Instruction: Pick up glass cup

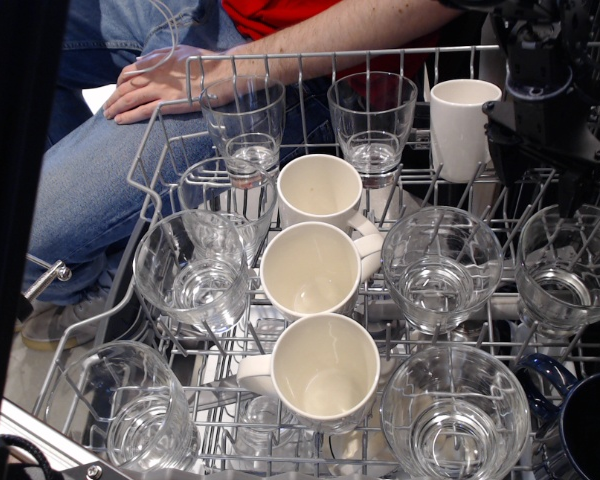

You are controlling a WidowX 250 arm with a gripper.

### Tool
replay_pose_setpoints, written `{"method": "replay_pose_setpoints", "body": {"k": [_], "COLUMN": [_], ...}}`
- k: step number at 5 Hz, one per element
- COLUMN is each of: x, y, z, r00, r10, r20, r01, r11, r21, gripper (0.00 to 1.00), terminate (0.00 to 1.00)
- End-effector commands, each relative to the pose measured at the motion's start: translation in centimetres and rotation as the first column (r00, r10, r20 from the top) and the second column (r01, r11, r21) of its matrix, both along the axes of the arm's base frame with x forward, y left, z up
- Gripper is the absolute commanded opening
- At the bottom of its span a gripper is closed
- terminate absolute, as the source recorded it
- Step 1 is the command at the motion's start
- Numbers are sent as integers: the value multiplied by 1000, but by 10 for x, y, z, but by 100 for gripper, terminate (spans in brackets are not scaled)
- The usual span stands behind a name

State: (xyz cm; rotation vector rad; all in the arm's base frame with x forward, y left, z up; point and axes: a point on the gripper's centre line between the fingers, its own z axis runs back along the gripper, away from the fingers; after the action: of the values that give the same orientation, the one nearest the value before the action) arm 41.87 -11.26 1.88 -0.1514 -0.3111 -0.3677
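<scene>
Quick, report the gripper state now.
Gripper: above the right-hand glass cup, holding nothing visible; the jaws are wide open.

The rack (170, 120) is made of thin wire with a smooth, pale grey coating, and in it clear, glossy glass is seen in the glass cup (568, 268) and the taller tumblers (371, 125), whose thick bases catch bright highlights. The mugs (312, 270) are of white ceramic with a smooth, softly shining glaze, while a dark blue mug (580, 430) is glazed glossy. The gripper (548, 110) is cased in black, largely matt plastic, and blue denim cloth (90, 190) is worn by the seated person.
</scene>
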Motion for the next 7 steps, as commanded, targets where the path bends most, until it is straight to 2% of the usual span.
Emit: {"method": "replay_pose_setpoints", "body": {"k": [1,5,6,7], "x": [19,7,9,12], "y": [-1,-17,-19,-19], "z": [4,-35,-44,-49], "r00": [994,990,990,988], "r10": [-9,17,46,50], "r20": [109,137,130,146], "r01": [6,-24,-58,-65], "r11": [1000,998,994,993], "r21": [25,50,92,99], "gripper": [100,100,0,0], "terminate": [0,0,0,0]}}
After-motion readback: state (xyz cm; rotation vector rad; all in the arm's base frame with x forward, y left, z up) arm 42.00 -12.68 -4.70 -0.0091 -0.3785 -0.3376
